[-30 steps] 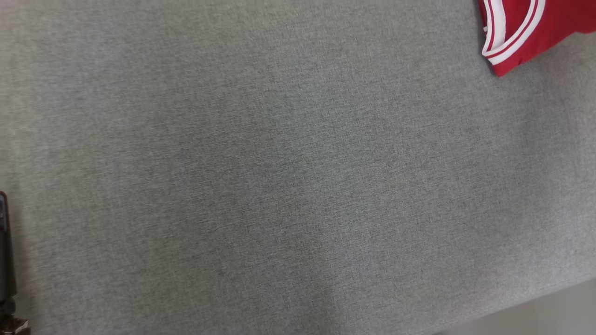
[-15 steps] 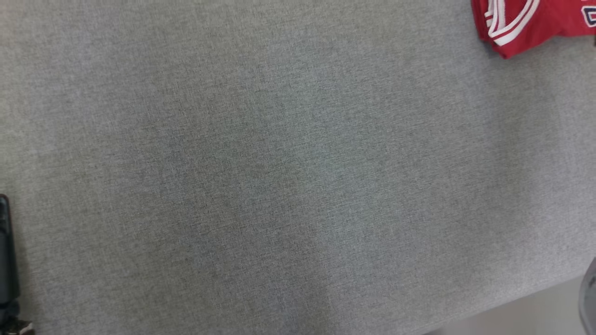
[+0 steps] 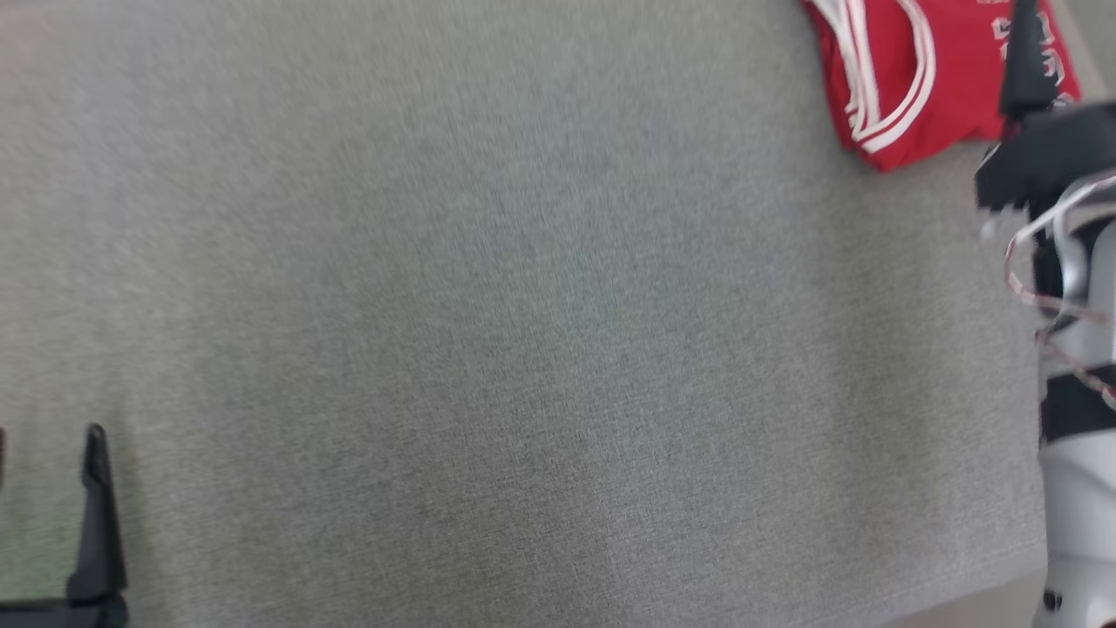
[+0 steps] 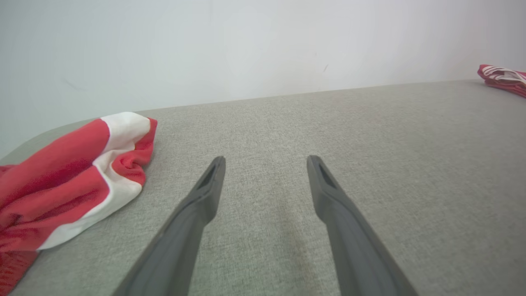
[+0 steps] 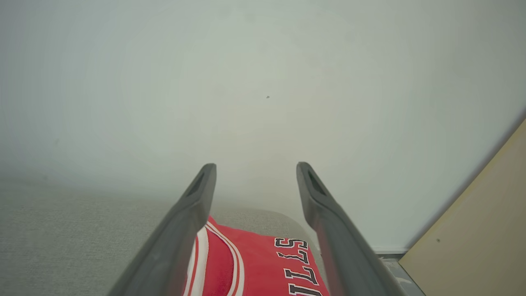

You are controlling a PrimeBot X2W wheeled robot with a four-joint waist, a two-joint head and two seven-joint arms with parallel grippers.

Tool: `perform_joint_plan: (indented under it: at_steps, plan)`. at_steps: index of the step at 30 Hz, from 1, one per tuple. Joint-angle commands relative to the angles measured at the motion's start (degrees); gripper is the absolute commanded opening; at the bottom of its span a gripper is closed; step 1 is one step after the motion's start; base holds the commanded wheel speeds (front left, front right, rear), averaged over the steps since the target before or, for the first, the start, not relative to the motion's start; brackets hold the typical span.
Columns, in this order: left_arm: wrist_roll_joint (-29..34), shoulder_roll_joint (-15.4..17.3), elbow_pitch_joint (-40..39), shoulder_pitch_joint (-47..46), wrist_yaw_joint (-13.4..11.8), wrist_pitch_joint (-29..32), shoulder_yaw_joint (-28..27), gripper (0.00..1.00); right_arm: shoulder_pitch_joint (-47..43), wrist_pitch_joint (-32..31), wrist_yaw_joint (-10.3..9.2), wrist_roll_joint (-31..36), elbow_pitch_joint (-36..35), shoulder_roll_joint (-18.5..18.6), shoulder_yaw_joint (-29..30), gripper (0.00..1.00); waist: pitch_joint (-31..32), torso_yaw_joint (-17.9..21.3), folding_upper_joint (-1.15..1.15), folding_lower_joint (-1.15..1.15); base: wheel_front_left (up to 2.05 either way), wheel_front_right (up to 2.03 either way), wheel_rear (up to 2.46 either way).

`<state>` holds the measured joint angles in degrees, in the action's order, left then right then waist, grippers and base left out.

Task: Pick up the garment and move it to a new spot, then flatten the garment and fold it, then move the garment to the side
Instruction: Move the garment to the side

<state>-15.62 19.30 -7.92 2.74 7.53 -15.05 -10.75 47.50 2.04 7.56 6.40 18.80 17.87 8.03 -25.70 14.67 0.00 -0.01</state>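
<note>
Two garments lie on the grey table (image 3: 523, 331). The folded red jersey (image 3: 959, 87) sits at its far right corner, beneath my right gripper (image 5: 255, 166). My left wrist camera catches a crumpled red-and-white garment (image 4: 70, 181) beside the left gripper (image 4: 266, 160). Both grippers stand spread, released. A tan board (image 5: 472, 230) flanks the jersey's corner.

A bare lab-like room is suggested: a grey cloth-covered bench (image 3: 523, 305) is backed by a plain white wall (image 4: 246, 41).
</note>
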Motion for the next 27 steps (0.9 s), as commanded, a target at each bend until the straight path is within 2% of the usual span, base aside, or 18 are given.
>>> perform_joint_plan:
  at_steps: [1,10,17,21,27]
  plan:
    - [0.96,-0.94,0.9,0.96,-0.09,-0.17,0.23,1.0,-2.21,0.14,-0.12,-0.99,-1.02,-0.24,-0.4,1.0,7.34,-2.16,0.0,0.01,0.0,0.0,0.0]
    - [3.14,-6.33,7.42,3.7,-0.11,-0.17,2.71,1.0,-15.22,2.15,-0.12,-8.46,-2.07,2.17,-3.27,1.0,20.16,-5.9,0.0,0.01,0.0,0.0,0.0]
    - [4.91,-9.52,9.99,5.94,-0.2,-0.17,2.93,1.0,-24.28,2.98,-0.12,-13.03,-3.48,4.14,-7.17,1.0,26.35,-7.4,0.0,0.01,0.0,0.0,0.0]
    - [5.64,-10.43,10.96,6.42,-0.19,-0.17,2.65,1.0,-28.7,3.63,-0.12,-15.14,-5.33,2.95,-7.15,1.0,27.39,-7.81,0.0,0.01,0.0,0.0,0.0]
    - [6.54,-11.43,12.02,5.91,-0.17,-0.17,2.63,1.0,-36.75,5.22,-0.12,-15.38,-9.41,-1.02,-6.48,1.0,28.47,-8.97,0.0,0.01,0.0,0.0,0.0]
